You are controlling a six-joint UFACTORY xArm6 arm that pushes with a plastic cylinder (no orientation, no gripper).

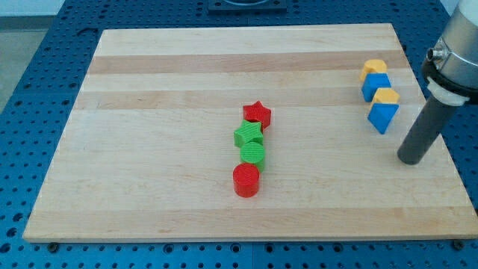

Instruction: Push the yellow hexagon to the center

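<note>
Two yellow blocks sit near the view's right edge of the wooden board [149, 112]: one at the top [374, 69] and one lower [386, 96]. Both look many-sided, and I cannot tell which is the hexagon. A blue block [376, 85] lies between them, and a blue wedge-like block [382, 116] lies below the lower yellow one. The four touch in a column. My tip [409, 159] rests on the board below and to the right of the blue wedge, apart from it.
A red star [257, 113], a green star [248, 135], a green cylinder [252, 154] and a red cylinder [246, 180] form a touching column near the board's middle. A blue perforated table surrounds the board.
</note>
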